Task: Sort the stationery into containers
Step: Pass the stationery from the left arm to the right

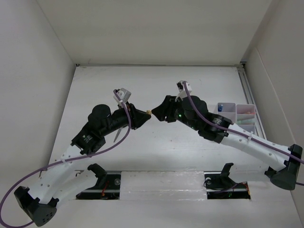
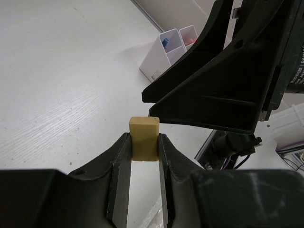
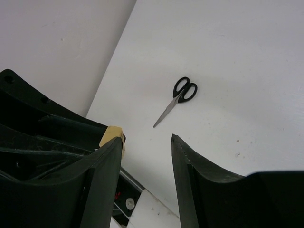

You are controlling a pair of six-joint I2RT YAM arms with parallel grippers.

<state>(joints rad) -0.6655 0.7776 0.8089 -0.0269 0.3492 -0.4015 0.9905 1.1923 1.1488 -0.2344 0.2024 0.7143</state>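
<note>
A small yellow eraser (image 2: 144, 127) sits pinched between my left gripper's (image 2: 144, 138) fingertips, held above the table where both arms meet (image 1: 149, 113). My right gripper (image 3: 147, 140) faces it with its jaws open and nothing between them. Its left finger (image 3: 107, 156) rests right against the eraser (image 3: 113, 135), which lies outside the gap. The black-handled scissors (image 3: 180, 95) lie flat on the table beyond the right gripper. The white containers (image 1: 236, 114) stand at the right edge and hold some coloured items; in the left wrist view the containers (image 2: 164, 54) show a blue-capped item.
White walls enclose the table on the left, back and right. The right arm's dark fingers (image 2: 209, 90) fill the upper right of the left wrist view. A metal rail (image 1: 247, 88) runs along the table's right side.
</note>
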